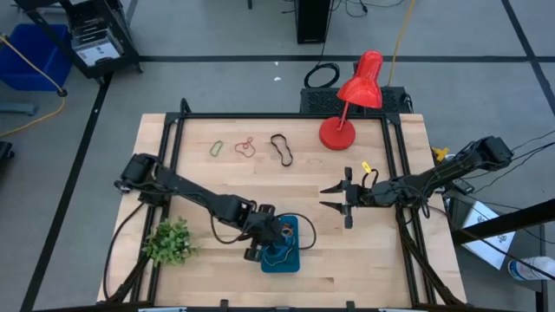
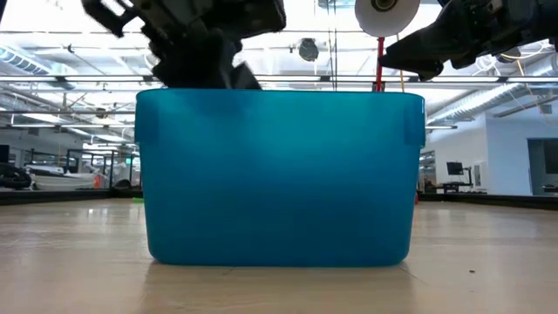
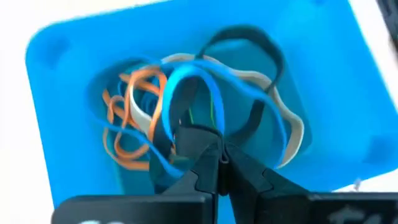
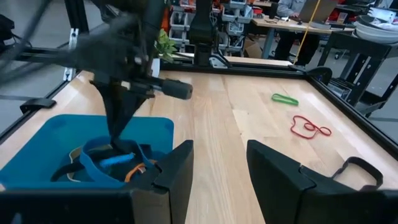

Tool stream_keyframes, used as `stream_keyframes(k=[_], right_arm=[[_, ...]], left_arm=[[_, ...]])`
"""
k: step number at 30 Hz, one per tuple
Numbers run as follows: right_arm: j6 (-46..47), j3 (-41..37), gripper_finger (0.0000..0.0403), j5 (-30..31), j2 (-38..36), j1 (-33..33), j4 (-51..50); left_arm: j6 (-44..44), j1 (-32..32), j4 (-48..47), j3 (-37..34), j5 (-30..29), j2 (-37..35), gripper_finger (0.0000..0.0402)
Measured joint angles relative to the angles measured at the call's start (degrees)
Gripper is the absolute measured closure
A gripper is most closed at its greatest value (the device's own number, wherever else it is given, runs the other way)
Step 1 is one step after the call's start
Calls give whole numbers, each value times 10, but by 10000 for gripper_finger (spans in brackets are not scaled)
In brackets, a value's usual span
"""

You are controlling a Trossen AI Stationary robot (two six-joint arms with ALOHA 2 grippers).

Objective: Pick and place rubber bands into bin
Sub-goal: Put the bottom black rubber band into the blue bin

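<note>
The teal bin (image 1: pixel 279 258) stands near the table's front edge and holds several rubber bands (image 3: pixel 130 124) in orange, tan, blue and black. My left gripper (image 1: pixel 270 232) points down into the bin (image 3: pixel 62 74) and is shut on a blue rubber band (image 3: pixel 186 78); it also shows in the right wrist view (image 4: pixel 117 142). My right gripper (image 1: pixel 334 196) is open and empty above the table, to the right of the bin (image 4: pixel 37 134). A green band (image 1: pixel 217 148), a red band (image 1: pixel 245 147) and a black band (image 1: pixel 281 148) lie flat on the far part of the table. My left gripper pinches the blue rubber band between its two fingertips (image 3: pixel 208 146), at one end of the loop (image 3: pixel 177 134). The fingers come from above, pointing down into the bin. The rest of the loop (image 3: pixel 214 93) lies slack on the other bands in the bin.
A red desk lamp (image 1: pixel 347 104) stands at the table's far right. A small green plant (image 1: pixel 169 241) stands at the near left. A small yellow thing (image 1: pixel 366 166) lies by the right arm. In the low view the bin's wall (image 2: pixel 279 174) fills the middle.
</note>
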Motion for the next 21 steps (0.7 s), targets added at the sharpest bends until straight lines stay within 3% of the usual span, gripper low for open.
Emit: stream_keyframes(k=[9, 13, 21], right_arm=[[0, 0, 257, 0, 0, 0, -1], [0, 0, 257, 0, 0, 0, -1], [0, 0, 257, 0, 0, 0, -1]], left_arm=[[0, 2, 12, 0, -12, -7, 382], [0, 3, 13, 0, -43, -7, 349], [-4, 5, -1, 0, -46, -7, 261]])
